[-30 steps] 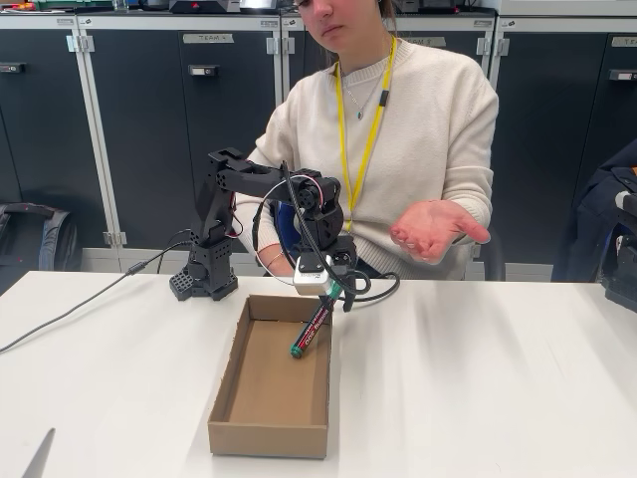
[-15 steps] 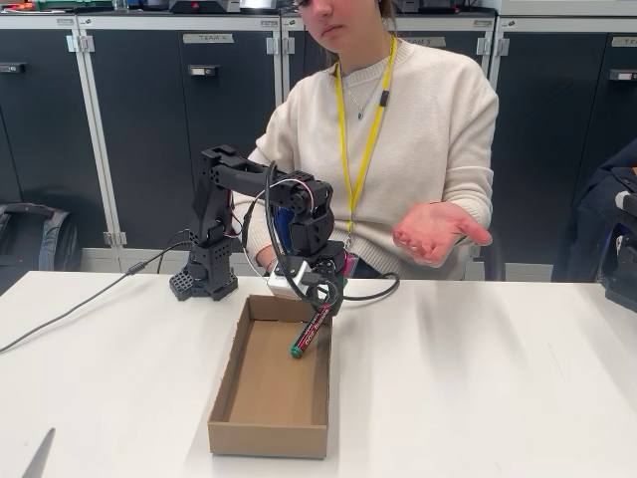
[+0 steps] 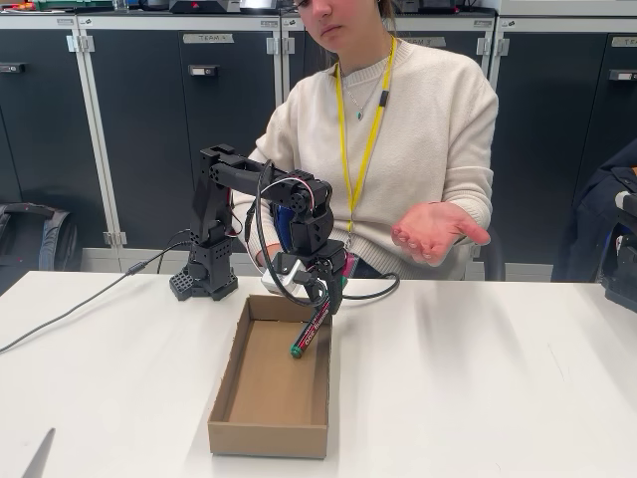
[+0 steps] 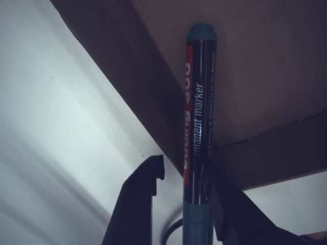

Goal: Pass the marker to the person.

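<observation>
Jaws stand apart in the wrist view, one dark finger to the left of the marker [image 4: 199, 138] with a clear gap, the other pressed up against its right side near the green cap end; the gripper [image 4: 181, 196] straddles the barrel but does not yet pinch it. The fixed view puts the gripper [image 3: 320, 291] low over the far right corner of the cardboard box [image 3: 221, 403], with the marker [image 3: 311, 331] leaning inside: its green lower end rests on the box floor and its upper end props against the right wall, just under the fingers.

As for progress, I judge the task to be in its early part. The approach looks complete and the fingers are lined up around the upper barrel, but the grasp itself is not made, the marker is not lifted, and nothing is handed over. What remains is to close on the barrel, raise it clear of the box wall, swing it toward the right of the fixed view and release it.

Behind the table sits the person [image 3: 418, 129], with one hand [image 3: 434, 229] held out palm up, well apart from the gripper and higher than the box, ready to receive.
</observation>
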Available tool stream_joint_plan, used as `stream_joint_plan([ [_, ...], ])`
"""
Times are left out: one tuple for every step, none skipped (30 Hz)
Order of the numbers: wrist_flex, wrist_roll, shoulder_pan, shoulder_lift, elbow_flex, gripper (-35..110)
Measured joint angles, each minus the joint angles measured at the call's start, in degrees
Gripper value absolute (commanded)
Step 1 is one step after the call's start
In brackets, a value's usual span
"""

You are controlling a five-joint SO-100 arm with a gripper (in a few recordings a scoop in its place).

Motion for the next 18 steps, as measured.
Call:
stream_joint_plan([
  [0.44, 0.18, 0.09, 0.0, 0.18, 11],
  [0.7, 0.53, 0.0, 0.0, 0.53, 11],
  [0.97, 0.7, -0.26, 0.18, 1.23, 11],
  [1.32, 0.88, -0.35, 0.18, 1.49, 11],
  [1.58, 0.97, -0.62, 0.26, 1.85, 11],
  [1.58, 0.97, -0.88, 0.35, 2.37, 11],
  [1.49, 0.97, -1.05, 0.35, 2.64, 11],
  [1.14, 0.97, -1.05, 0.35, 2.99, 11],
  [0.97, 1.14, -0.97, 0.35, 3.16, 11],
  [0.97, 1.32, -0.88, 0.35, 3.43, 11],
  [0.88, 1.58, -0.7, 0.35, 3.69, 11],
  [0.79, 1.67, -0.53, 0.35, 3.87, 11],
  [0.79, 1.49, -0.44, 0.35, 3.87, 11],
  [1.05, 1.41, -0.44, 0.35, 3.87, 11],
  [0.97, 1.49, -0.44, 0.35, 3.87, 11],
  [0.97, 1.49, -0.44, 0.35, 3.87, 11],
  [1.05, 1.49, -0.44, 0.35, 3.87, 11],
  [1.05, 1.49, -0.44, 0.35, 3.87, 11],
])
